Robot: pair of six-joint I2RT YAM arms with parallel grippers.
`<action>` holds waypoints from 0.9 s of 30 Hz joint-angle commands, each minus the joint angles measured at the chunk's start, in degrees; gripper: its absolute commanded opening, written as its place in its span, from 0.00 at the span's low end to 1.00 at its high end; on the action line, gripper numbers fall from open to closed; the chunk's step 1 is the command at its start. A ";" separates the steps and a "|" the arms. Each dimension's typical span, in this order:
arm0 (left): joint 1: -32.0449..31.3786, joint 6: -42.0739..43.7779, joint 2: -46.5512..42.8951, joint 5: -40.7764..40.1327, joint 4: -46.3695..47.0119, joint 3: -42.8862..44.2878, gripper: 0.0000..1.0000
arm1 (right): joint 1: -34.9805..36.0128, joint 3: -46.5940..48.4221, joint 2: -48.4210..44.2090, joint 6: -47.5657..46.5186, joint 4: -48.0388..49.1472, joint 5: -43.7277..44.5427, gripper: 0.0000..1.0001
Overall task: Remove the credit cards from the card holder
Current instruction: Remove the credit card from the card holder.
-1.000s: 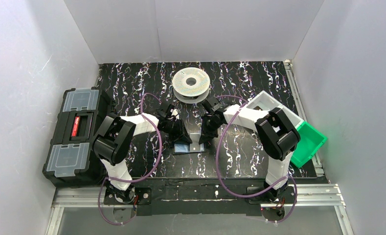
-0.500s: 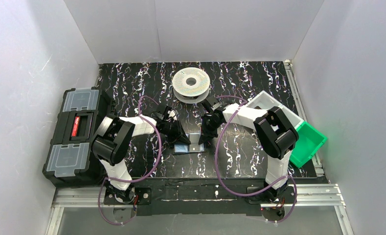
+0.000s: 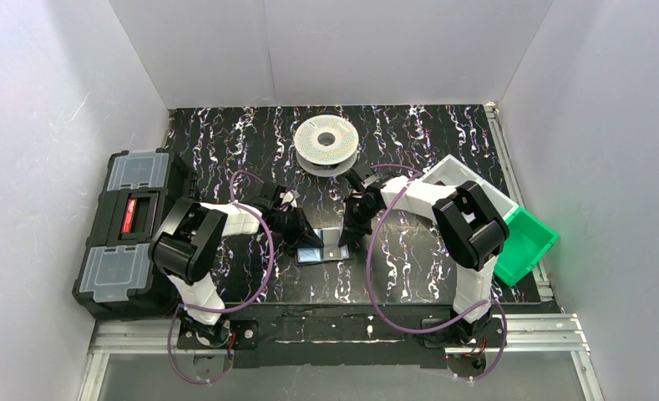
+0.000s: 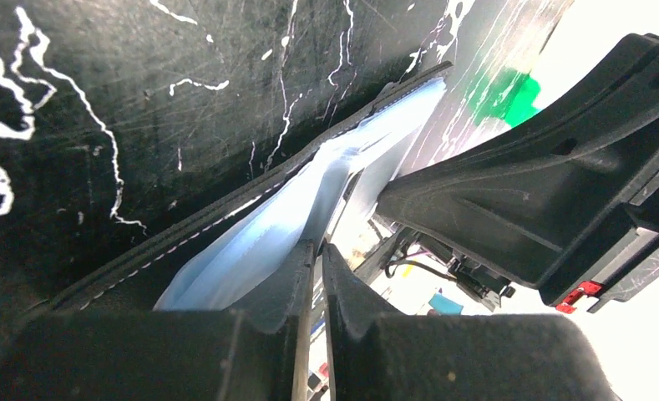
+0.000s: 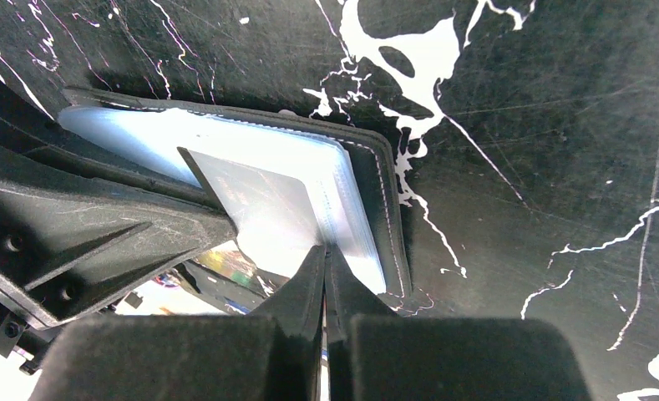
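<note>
- The card holder (image 3: 320,252), a small flat black folding case with stitched edges and bluish-grey clear sleeves inside, lies open on the black white-veined marbled table (image 3: 225,142). It sits near the table's 6 o'clock edge, between the two arms.
- The left gripper (image 4: 316,249) comes down at the holder's 10 o'clock. Its jaws are narrowed to a thin slit and pinch a bluish sleeve, which bulges up from the case towards them.
- The right gripper (image 5: 324,251) comes down at the holder's 2 o'clock. Its jaws are pressed almost together, with the tips at the edge of the sleeve stack just inside the black border. Whether a leaf is caught between them cannot be told.
- The two grippers stand close to each other over the open case.
- A round white perforated spool (image 3: 326,142) lies at the holder's 12 o'clock.
- A big black toolbox (image 3: 129,234) with clear lid compartments stands at 9 o'clock.
- A white bin (image 3: 453,171) and a green plastic bin (image 3: 528,242) sit at 3 o'clock.
</note>
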 commanded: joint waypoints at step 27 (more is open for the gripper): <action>3.90 14.12 -11.39 -9.65 -23.10 3.59 0.00 | 0.35 -0.65 2.89 -0.12 -0.08 2.40 0.01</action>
